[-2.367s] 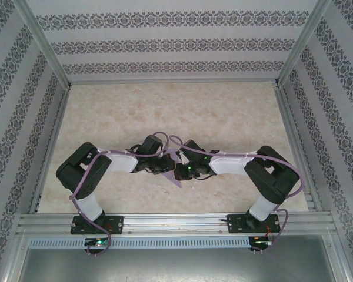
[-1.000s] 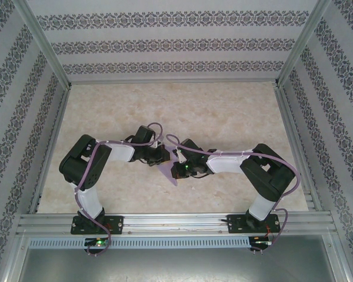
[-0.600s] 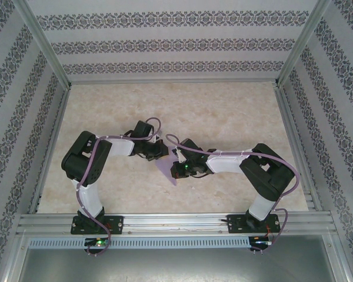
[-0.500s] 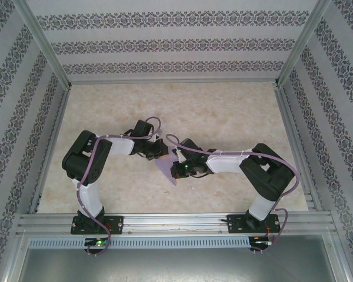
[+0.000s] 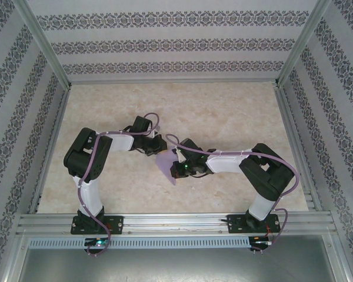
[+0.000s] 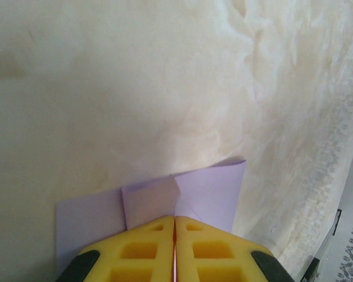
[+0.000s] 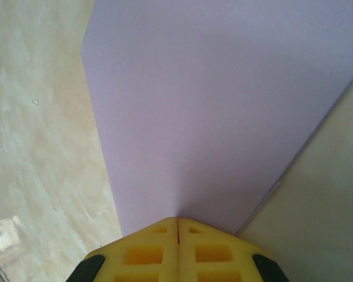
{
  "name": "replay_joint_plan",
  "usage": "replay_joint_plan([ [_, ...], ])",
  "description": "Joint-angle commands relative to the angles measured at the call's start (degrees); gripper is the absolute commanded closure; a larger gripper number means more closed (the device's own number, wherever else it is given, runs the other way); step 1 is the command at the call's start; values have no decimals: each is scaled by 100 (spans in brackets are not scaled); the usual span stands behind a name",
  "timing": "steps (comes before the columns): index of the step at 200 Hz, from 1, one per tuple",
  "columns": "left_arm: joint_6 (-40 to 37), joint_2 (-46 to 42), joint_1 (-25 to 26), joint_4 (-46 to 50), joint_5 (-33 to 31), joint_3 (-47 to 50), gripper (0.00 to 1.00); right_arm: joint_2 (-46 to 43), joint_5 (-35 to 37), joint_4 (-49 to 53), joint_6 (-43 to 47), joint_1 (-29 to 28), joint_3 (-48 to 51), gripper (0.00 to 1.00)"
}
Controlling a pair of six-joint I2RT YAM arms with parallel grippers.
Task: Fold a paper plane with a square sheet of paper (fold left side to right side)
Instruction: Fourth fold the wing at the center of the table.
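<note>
Paper (image 5: 167,167) lay 11-to-5 | left end effector (image 6: 175,218), closed, sat at its 11 | right end effector (image 7: 177,220), closed, at 3

Crowded at centre: folded lavender paper (image 5: 166,167) with left gripper (image 5: 157,147) at its 11 o'clock and right gripper (image 5: 177,170) at 3, both touching it, jaws closed. Blocked at 9 by left arm (image 5: 82,158), at 3 by right arm (image 5: 270,173). Open across bare table (image 5: 223,106) toward 12. Fenced sideways by aluminium rails (image 5: 52,147).
</note>
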State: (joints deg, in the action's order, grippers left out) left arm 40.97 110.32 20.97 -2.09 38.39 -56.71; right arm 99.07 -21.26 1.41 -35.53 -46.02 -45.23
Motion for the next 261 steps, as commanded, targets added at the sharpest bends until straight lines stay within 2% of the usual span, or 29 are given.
replay_joint_plan([
  [1,-153,200,-259,-116,-719,-143,90,535,386,1492,178,-125,497,100],
  [152,-276,396,-609,260,-631,-725,90,466,333,1451,239,-13,572,100],
  [220,-633,-1173,-602,621,-764,-87,90,169,133,1260,358,248,691,100],
  [241,-605,-1718,-433,609,-635,322,90,89,87,1254,470,339,709,100],
  [261,-456,-2015,-71,428,-439,659,90,51,28,1231,549,428,726,100],
])
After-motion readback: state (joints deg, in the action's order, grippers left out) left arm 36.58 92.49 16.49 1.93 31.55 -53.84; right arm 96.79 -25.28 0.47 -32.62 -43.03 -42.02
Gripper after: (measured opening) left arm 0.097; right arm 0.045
